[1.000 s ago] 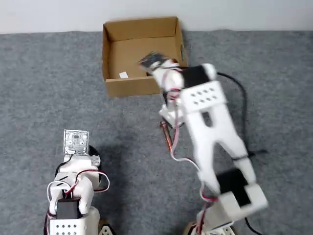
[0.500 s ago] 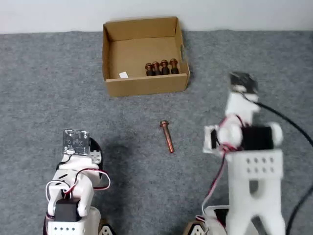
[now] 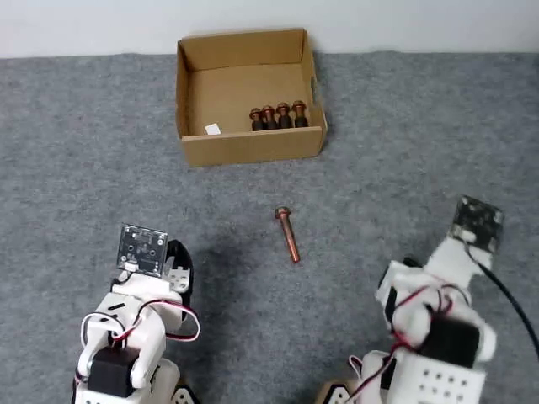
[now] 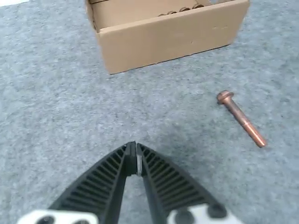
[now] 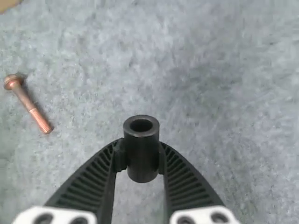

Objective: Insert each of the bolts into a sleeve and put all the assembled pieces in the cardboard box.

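Done: four assembled pieces (image 3: 278,116) in far cardboard box (image 3: 253,148) | Left: one bolt (image 3: 288,235) loose mid-table, unsleeved | right gripper (image 5: 140,156) near right, clamped on black sleeve (image 5: 141,135) | left gripper (image 4: 133,156) near left, closed, empty | Judged: last piece pending.

White arms (image 3: 139,335), red-white cables (image 3: 181,316), black ribbed claws (image 4: 132,151), perhaps black servos (image 3: 109,369).

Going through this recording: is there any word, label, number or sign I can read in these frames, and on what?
No text can be read.
The small white sticker on the floor of the cardboard box is too small to read.
The loose bolt and the sleeve show no markings.
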